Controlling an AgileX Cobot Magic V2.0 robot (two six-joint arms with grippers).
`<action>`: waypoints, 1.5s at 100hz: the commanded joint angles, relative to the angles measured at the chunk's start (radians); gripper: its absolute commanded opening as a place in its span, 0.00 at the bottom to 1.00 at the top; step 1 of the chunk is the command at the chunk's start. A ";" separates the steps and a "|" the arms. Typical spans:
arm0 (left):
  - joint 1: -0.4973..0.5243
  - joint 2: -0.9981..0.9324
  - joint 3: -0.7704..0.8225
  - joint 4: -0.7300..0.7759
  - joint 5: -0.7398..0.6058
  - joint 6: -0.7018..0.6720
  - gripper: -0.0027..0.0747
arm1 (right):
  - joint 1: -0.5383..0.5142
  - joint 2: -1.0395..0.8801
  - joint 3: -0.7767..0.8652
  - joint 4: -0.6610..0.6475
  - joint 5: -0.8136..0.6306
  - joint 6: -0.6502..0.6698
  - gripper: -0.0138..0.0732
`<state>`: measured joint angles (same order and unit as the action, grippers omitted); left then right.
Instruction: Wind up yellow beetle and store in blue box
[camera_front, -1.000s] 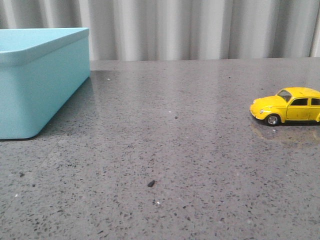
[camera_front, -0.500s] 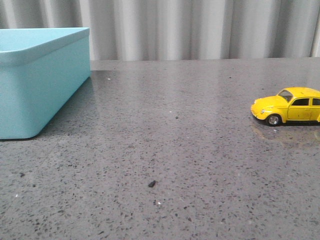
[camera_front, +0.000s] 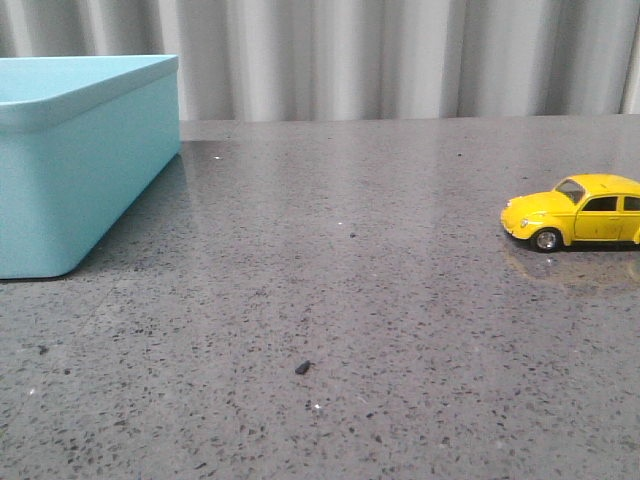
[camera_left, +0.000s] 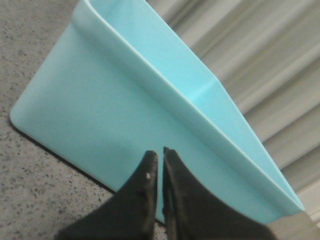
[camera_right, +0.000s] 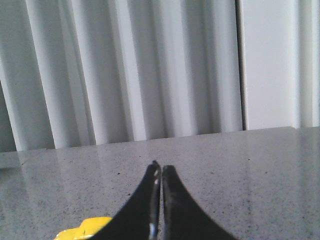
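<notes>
Both jaws pressed together, yellow beetle (camera_front: 578, 212) unbranded, blue box (camera_front: 70, 160) unlabelled

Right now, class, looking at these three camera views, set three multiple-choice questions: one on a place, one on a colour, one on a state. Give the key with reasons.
1. In the front view, where does the yellow beetle stand?
A. inside the box
B. on the table at the right edge
C. against the box's wall

2. What colour is the blue box?
A. light turquoise-blue
B. dark navy
C. green

3. How are the fingers of the right gripper?
A. wide apart
B. closed on the car
C. together, holding nothing

Key: 1 B, it sits on the grey table, far from the box. 2 A, its walls are pale turquoise. 3 C, the tips nearly meet with nothing between.
</notes>
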<state>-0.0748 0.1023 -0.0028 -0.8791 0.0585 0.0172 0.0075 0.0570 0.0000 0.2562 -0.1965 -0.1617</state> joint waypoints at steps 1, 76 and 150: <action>0.000 0.014 0.007 0.012 -0.058 0.000 0.01 | -0.007 0.014 -0.060 0.000 -0.035 -0.003 0.11; 0.000 0.016 -0.383 0.562 0.437 0.213 0.01 | -0.007 0.278 -0.485 -0.096 0.607 -0.022 0.11; -0.245 0.534 -0.548 0.571 0.366 0.240 0.01 | 0.116 0.634 -0.824 -0.123 0.856 -0.022 0.11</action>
<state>-0.2992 0.5672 -0.4795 -0.2926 0.5253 0.2544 0.1167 0.6252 -0.7437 0.1405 0.6628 -0.1730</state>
